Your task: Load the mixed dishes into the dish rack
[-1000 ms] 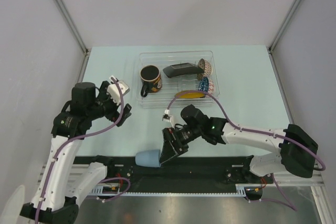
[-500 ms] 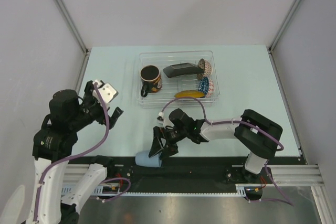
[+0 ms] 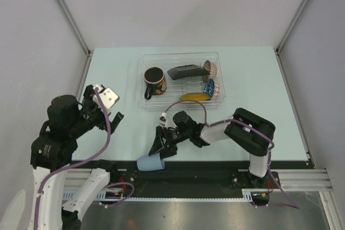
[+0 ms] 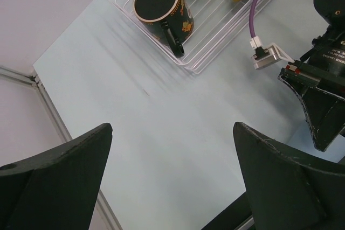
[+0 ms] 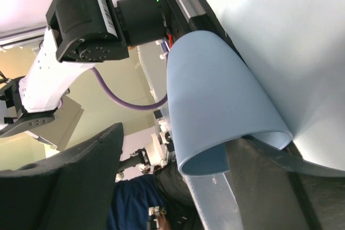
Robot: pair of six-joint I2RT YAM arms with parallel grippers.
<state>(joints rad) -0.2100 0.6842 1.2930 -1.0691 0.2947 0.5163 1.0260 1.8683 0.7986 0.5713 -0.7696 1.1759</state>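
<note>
— Top camera?
— My right gripper (image 3: 160, 152) is at the table's near edge, over the small light-blue cup (image 3: 150, 164), which lies on its side. My left gripper (image 3: 105, 104) hangs near the left edge.
— Left wrist?
— Fingers spread wide, nothing between them. The dark mug (image 4: 161, 1) is in the dish rack (image 4: 213, 36).
— Right wrist?
— The cup is between my parted fingers, not pinched.

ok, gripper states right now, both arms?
Left gripper: open, empty.
Right gripper: open, one finger on each side of the wall of the small light-blue cup, not yet clamped on it.
</note>
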